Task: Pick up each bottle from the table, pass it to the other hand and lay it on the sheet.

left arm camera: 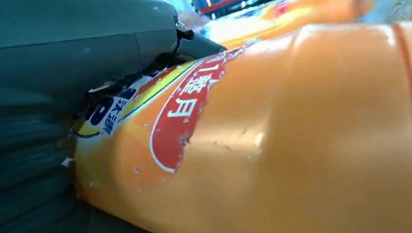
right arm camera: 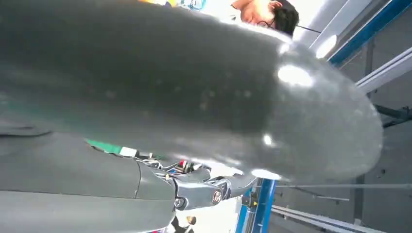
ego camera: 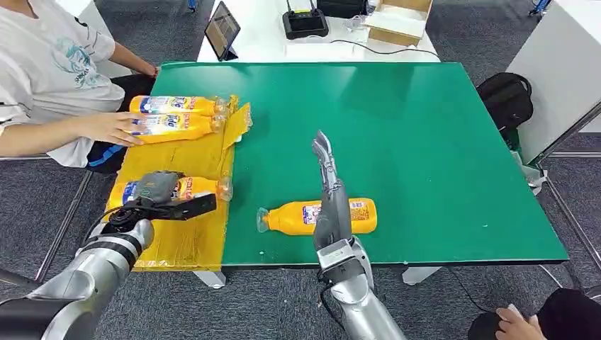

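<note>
Left hand (ego camera: pixel 157 190) gripping bottle (ego camera: pixel 202 187) on sheet (ego camera: pixel 186 159) — right hand (ego camera: pixel 327 177) empty, fingers straight, over table bottle (ego camera: pixel 290 217)

Both arms are silver metal tubes with ringed joints near the wrists. The left hand (ego camera: pixel 161 193) has a grey ribbed cover and a black boxy block. The right hand (ego camera: pixel 330 191) shows long dark-grey segmented fingers above a silver wrist bracket.

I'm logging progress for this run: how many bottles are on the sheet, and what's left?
Done: two bottles lie on the yellow sheet, a person's hand on one. In hand: the left hand is laying a third bottle there. Left: one bottle on the green table, under the raised, empty right hand.
</note>
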Robot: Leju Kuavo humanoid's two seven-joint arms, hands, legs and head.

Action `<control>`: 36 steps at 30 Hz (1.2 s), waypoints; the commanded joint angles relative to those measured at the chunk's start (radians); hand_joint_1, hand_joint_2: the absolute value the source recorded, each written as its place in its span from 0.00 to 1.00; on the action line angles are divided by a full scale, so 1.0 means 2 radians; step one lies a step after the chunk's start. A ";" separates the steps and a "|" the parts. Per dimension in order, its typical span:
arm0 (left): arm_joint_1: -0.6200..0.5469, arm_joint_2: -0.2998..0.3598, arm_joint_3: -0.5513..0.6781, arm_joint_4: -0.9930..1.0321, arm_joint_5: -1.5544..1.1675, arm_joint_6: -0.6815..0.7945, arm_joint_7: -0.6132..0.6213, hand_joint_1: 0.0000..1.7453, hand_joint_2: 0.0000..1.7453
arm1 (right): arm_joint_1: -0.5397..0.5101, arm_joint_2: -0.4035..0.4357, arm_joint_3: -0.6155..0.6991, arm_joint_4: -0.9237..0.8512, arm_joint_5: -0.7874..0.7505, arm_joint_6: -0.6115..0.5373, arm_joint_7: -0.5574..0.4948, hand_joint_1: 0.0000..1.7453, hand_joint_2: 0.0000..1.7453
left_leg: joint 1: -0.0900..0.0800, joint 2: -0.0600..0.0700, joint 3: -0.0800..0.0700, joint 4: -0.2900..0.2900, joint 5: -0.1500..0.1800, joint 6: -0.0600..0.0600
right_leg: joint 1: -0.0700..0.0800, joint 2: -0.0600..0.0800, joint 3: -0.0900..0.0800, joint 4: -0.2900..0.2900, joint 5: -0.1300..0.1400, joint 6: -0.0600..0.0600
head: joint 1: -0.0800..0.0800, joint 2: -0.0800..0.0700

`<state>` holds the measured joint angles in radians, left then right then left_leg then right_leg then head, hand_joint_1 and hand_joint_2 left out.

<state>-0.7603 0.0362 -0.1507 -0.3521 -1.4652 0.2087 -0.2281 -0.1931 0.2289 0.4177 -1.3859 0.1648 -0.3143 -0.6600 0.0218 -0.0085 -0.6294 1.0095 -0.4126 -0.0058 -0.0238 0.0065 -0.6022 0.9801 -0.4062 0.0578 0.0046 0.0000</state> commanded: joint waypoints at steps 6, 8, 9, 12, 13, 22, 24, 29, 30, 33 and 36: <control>-0.007 -0.025 0.122 0.039 0.148 -0.100 -0.058 0.00 0.00 | -0.019 0.000 0.002 0.057 0.000 0.006 0.007 0.00 0.00 | 0.000 0.000 0.003 -0.001 -0.001 0.001 | 0.000 0.000 0.003 -0.001 0.000 -0.001 | 0.000 0.000; -0.007 -0.026 0.125 0.038 0.153 -0.104 -0.061 0.00 0.00 | -0.020 0.000 0.002 0.058 0.000 0.006 0.007 0.00 0.00 | 0.000 0.000 0.004 -0.001 -0.001 0.001 | 0.000 0.000 0.004 -0.001 -0.001 -0.001 | 0.000 0.000; -0.006 -0.029 0.138 0.036 0.174 -0.117 -0.077 0.00 0.00 | -0.021 0.000 0.001 0.062 0.000 0.008 0.007 0.00 0.00 | 0.000 0.000 0.003 -0.001 -0.001 0.001 | 0.000 0.000 0.003 -0.001 0.000 -0.001 | 0.000 0.000; -0.004 -0.035 0.169 0.032 0.225 -0.160 -0.108 0.00 0.00 | -0.024 0.001 -0.003 0.073 -0.003 0.010 0.007 0.00 0.00 | 0.000 0.000 0.004 -0.001 0.000 0.001 | 0.000 0.000 0.005 -0.001 0.000 -0.001 | 0.000 0.000; -0.004 -0.035 0.169 0.032 0.225 -0.160 -0.108 0.00 0.00 | -0.024 0.001 -0.003 0.073 -0.003 0.010 0.007 0.00 0.00 | 0.000 0.000 0.004 -0.001 0.000 0.001 | 0.000 0.000 0.004 -0.001 0.000 -0.001 | 0.000 0.000; 0.001 -0.050 0.218 0.013 0.324 -0.206 -0.165 0.00 0.00 | -0.025 0.002 -0.010 0.085 -0.008 0.017 0.006 0.00 0.00 | 0.000 0.000 0.005 -0.001 0.000 0.001 | 0.000 0.000 0.005 -0.001 0.000 -0.001 | 0.000 0.000; 0.008 -0.072 0.255 -0.020 0.398 -0.168 -0.207 0.00 0.00 | -0.020 0.003 -0.013 0.082 -0.003 0.014 0.004 0.00 0.00 | 0.000 0.000 0.006 -0.001 0.000 0.001 | 0.000 0.000 0.006 -0.001 0.000 -0.001 | 0.000 0.000; 0.085 -0.109 0.210 -0.248 0.566 0.037 -0.235 0.00 1.00 | -0.042 -0.035 0.015 0.126 0.095 0.010 0.081 0.00 1.00 | 0.000 -0.001 0.004 0.000 0.000 0.001 | 0.000 -0.001 0.004 -0.001 0.000 -0.001 | 0.000 0.000; 0.098 -0.099 0.187 -0.270 0.579 0.054 -0.235 0.00 1.00 | -0.048 -0.041 0.011 0.136 0.100 0.014 0.082 0.00 1.00 | 0.000 0.000 0.004 0.000 -0.001 0.001 | 0.001 -0.001 0.005 -0.001 0.000 -0.001 | 0.000 0.000; 0.176 -0.082 0.114 -0.407 0.646 0.171 -0.235 0.00 1.00 | -0.069 -0.077 0.005 0.167 0.168 0.018 0.152 0.00 1.00 | 0.000 0.003 0.005 -0.001 -0.001 0.001 | 0.000 0.002 0.005 -0.002 0.000 -0.001 | 0.000 0.000; 0.196 -0.084 0.108 -0.434 0.656 0.180 -0.235 0.00 1.00 | -0.074 -0.089 0.001 0.175 0.182 0.025 0.167 0.00 1.00 | 0.000 0.001 0.005 -0.001 -0.001 0.001 | 0.000 0.001 0.005 -0.002 0.000 -0.001 | -0.001 0.000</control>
<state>-0.5539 -0.1312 0.2208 -0.8201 -0.2337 0.4832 -0.7027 -0.2424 0.1807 0.4170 -1.2104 0.4518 -0.2861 -0.4141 0.0217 -0.0088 -0.6243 1.0094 -0.4136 -0.0056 -0.0238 0.0066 -0.5978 0.9796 -0.4065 0.0578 0.0034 0.0000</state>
